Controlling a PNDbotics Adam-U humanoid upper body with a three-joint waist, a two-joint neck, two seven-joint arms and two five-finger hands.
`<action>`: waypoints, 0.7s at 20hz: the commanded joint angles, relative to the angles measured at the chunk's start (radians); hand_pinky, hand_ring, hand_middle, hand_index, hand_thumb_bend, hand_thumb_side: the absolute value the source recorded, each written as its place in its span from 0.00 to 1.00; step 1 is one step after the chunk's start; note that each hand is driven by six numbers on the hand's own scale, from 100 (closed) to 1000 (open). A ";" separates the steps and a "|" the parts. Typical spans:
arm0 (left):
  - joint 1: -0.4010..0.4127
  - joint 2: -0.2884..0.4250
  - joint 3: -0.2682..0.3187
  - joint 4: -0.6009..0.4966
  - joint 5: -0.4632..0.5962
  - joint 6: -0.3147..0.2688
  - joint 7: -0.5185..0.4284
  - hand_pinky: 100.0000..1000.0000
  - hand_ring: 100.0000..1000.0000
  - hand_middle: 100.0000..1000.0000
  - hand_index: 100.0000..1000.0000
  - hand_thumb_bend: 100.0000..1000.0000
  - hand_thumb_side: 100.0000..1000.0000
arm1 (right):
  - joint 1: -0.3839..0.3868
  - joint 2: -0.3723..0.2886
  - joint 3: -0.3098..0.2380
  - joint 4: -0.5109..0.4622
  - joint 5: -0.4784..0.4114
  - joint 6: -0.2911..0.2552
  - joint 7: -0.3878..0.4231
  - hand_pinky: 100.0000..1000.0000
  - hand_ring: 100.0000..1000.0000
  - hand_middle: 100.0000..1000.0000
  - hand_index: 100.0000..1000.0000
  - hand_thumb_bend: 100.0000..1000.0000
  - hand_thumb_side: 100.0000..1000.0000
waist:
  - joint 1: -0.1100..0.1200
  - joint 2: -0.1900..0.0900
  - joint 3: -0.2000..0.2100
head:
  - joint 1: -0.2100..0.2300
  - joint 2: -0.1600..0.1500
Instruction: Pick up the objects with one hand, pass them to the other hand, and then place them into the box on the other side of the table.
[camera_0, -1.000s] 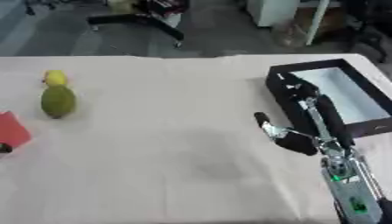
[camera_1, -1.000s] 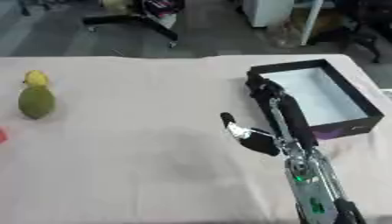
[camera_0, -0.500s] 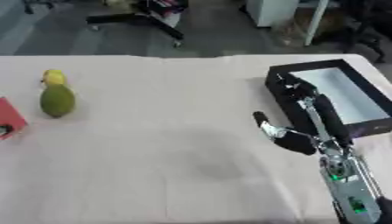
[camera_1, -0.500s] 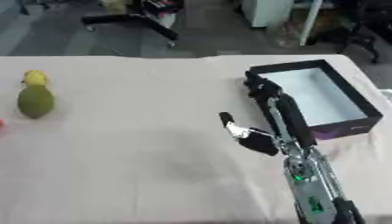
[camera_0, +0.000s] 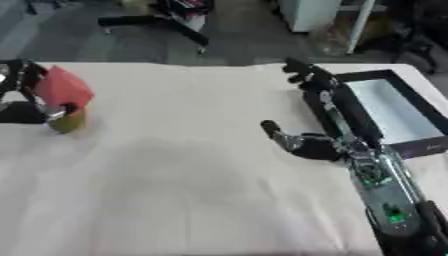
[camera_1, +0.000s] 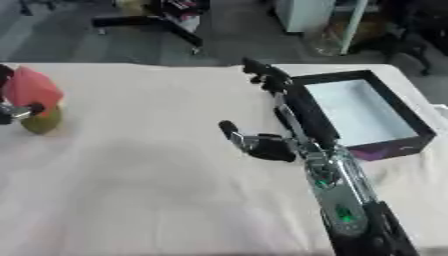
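Movement on the far left: the left hand (camera_0: 22, 82), carrying a red object (camera_0: 63, 86), is passing through the air in front of the green fruit (camera_0: 68, 121). The right hand (camera_0: 308, 145) waits wide beside the box (camera_0: 411, 147).

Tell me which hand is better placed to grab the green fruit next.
Left. The left hand is nearer the green fruit, holding a red object. The right hand hovers open mid-table, beside the box.

Both eye views look steeply down from the robot's head onto the cream cloth-covered table (camera_0: 201, 190), facing the grey floor beyond it. They share nearly everything; the black open box (camera_1: 418, 131) sits fully inside only the right eye view.
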 joint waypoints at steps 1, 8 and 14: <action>-0.031 -0.072 -0.052 -0.096 0.145 0.030 -0.020 0.40 0.40 0.35 0.48 0.67 0.00 | -0.057 -0.015 0.038 -0.022 0.041 -0.026 -0.024 0.77 0.81 0.85 1.00 0.40 0.34 | 0.000 -0.013 -0.001 | -0.009 0.005; -0.065 -0.137 -0.140 -0.147 0.363 0.051 -0.023 0.42 0.42 0.36 0.49 0.71 0.00 | -0.132 -0.007 0.122 0.022 0.056 -0.062 -0.082 0.80 0.84 0.86 1.00 0.39 0.28 | 0.001 -0.009 0.004 | -0.015 0.005; -0.079 -0.155 -0.184 -0.156 0.411 0.069 -0.065 0.43 0.43 0.37 0.50 0.71 0.00 | -0.151 0.005 0.150 0.049 0.105 -0.086 -0.117 0.81 0.84 0.86 1.00 0.39 0.26 | -0.001 -0.009 0.011 | -0.016 0.005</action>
